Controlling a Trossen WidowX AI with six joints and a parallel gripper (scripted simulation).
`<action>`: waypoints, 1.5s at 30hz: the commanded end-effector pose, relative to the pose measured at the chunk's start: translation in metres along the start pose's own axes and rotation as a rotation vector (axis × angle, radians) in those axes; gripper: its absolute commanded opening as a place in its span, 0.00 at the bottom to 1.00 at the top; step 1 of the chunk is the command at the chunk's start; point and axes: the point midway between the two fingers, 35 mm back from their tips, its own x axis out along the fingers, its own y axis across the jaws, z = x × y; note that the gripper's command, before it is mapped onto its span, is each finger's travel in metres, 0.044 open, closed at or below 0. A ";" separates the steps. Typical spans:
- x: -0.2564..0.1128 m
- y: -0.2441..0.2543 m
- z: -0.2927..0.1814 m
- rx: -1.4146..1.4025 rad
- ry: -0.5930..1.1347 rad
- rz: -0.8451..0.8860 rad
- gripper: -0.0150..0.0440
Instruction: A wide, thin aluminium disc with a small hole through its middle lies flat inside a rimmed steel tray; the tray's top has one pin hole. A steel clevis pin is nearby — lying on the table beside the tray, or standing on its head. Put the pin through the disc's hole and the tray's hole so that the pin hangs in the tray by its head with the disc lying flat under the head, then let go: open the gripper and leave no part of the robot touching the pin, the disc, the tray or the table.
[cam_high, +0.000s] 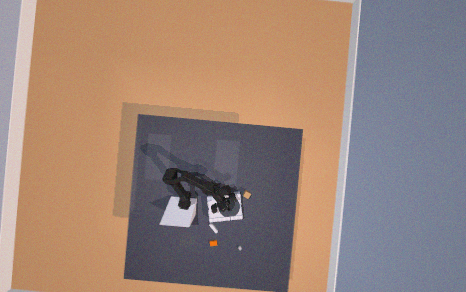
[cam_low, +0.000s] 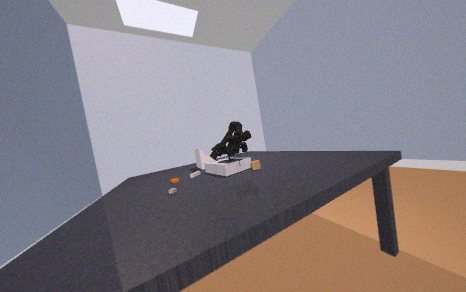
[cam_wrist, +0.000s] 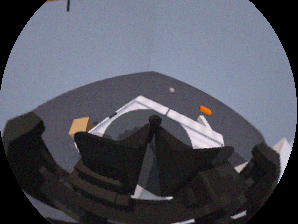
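Evidently clenched on the pin (cam_wrist: 155, 120), fingers of the gripper (cam_high: 226, 204) (cam_low: 230, 151) (cam_wrist: 152, 127) closed round it just below the head; shows dark head at the fingertips, shank mostly hidden between them, so cannot tell its exact lean or how low its tip reaches; sits over the disc (cam_high: 236, 207) (cam_low: 230, 161) (cam_wrist: 182, 131), within the rim of the tray (cam_high: 225, 219) (cam_low: 227, 170) (cam_wrist: 200, 127); cannot see either hole, hence cannot confirm alignment; needs, by judgement, shank upright over both holes before lowering or release; risks jamming on the disc's edge or dragging it sideways if off-centre.
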 end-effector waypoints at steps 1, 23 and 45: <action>0.000 0.000 -0.001 0.002 0.000 0.000 0.25; 0.002 0.000 -0.003 0.001 0.001 -0.001 0.25; 0.003 0.000 -0.008 0.001 0.002 0.002 0.25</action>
